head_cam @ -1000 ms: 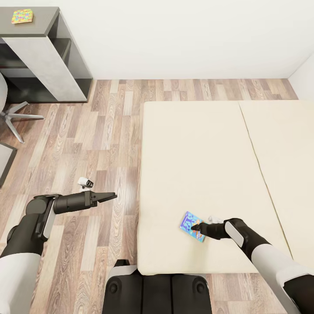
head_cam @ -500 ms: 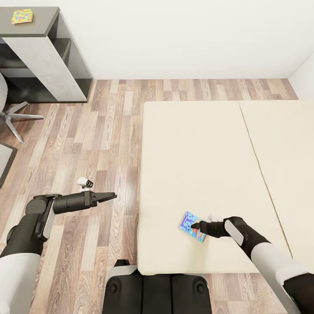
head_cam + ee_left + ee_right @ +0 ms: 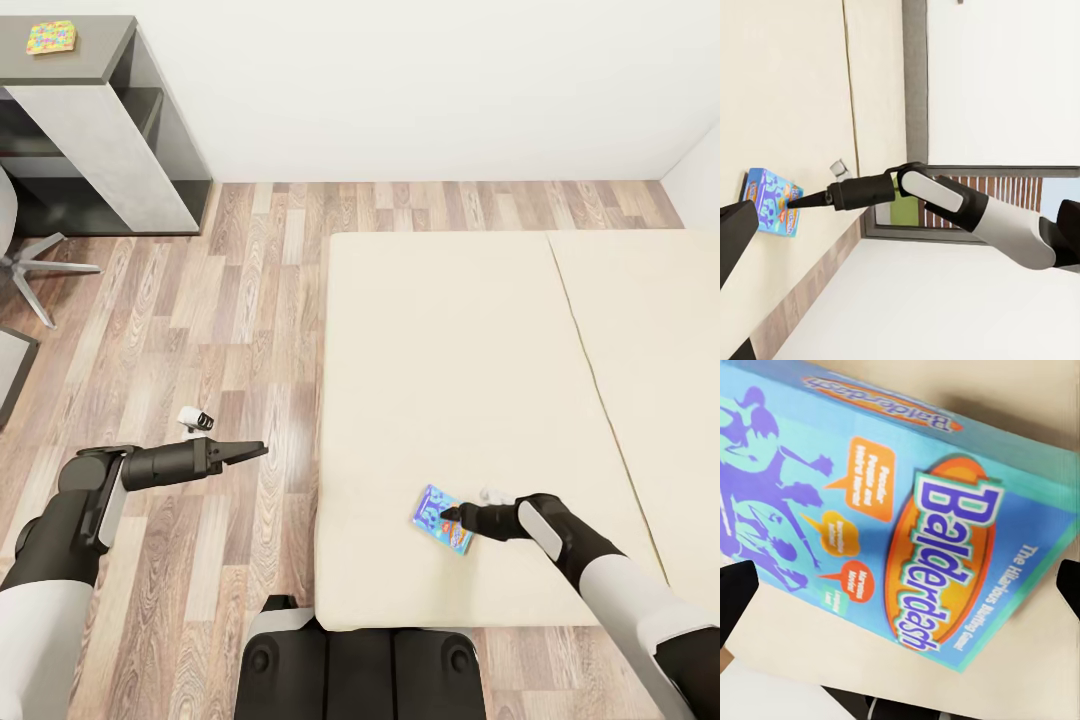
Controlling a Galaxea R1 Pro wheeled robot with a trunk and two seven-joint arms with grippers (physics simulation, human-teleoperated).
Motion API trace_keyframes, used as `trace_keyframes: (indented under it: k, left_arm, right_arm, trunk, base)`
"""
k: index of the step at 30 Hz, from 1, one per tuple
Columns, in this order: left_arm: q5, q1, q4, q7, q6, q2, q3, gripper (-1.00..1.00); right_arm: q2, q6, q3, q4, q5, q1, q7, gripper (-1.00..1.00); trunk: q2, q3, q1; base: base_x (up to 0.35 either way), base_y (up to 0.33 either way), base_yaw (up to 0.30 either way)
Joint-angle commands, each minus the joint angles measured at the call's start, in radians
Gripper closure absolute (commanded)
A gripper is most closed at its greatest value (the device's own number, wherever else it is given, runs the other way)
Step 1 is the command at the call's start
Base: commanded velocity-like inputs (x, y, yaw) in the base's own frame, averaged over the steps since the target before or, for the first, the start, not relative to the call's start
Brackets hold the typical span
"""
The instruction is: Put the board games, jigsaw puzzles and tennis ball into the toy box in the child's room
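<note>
The right gripper (image 3: 452, 518) hangs low over the cream mattress of the bed (image 3: 470, 330), and the flat blue rectangular cardboard board game box (image 3: 440, 519), its lid reading "Balderdash", lies directly ahead of its fingertips, touching or all but touching. In the right wrist view the box (image 3: 892, 517) sits between two dark fingertips at opposite edges, so those fingers are spread wide with nothing pinched yet. The box's long axis runs diagonally, slanting across the gripper's line of reach, so I'd judge the wrist needs turning before the fingers can straddle the short side. The right arm is plainly nearer; the left gripper (image 3: 255, 449) hovers well apart over the wood-plank floor (image 3: 200, 320), fingers spread wide open and empty. Count: one board game on the bed here, and one small multicoloured flat box (image 3: 51, 38) on the grey desk (image 3: 100, 60) far beyond either gripper.
</note>
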Motion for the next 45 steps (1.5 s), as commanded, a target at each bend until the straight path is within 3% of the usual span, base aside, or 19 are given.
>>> trace_keyframes:
  k: [1, 15, 32, 45]
  left_arm:
    - [-0.001, 0.0, 0.0, -0.004, 0.011, 0.0, 0.0, -1.0]
    - [-0.001, 0.0, 0.0, -0.004, 0.011, -0.001, 0.0, -1.0]
    - [-0.001, 0.0, 0.0, -0.004, 0.011, -0.001, 0.0, -1.0]
    - [-0.001, 0.0, 0.0, -0.004, 0.01, -0.001, -0.001, -1.0]
  right_arm:
    - [-0.001, 0.002, 0.004, -0.001, 0.002, -0.001, 0.004, -1.0]
    - [-0.004, 0.003, -0.001, -0.03, 0.001, -0.002, 0.002, -1.0]
    - [0.011, -0.007, -0.003, -0.033, 0.001, -0.019, -0.001, -1.0]
    - [-0.001, -0.011, -0.004, -0.032, 0.002, -0.021, -0.003, -1.0]
  trunk:
    - [-0.002, -0.001, 0.001]
    - [-0.002, -0.001, 0.001]
    - [-0.002, -0.001, 0.001]
    - [-0.002, -0.001, 0.001]
  base:
    - [0.0, 0.0, 0.0]
    - [0.0, 0.0, 0.0]
    - [0.0, 0.0, 0.0]
    - [0.0, 0.0, 0.0]
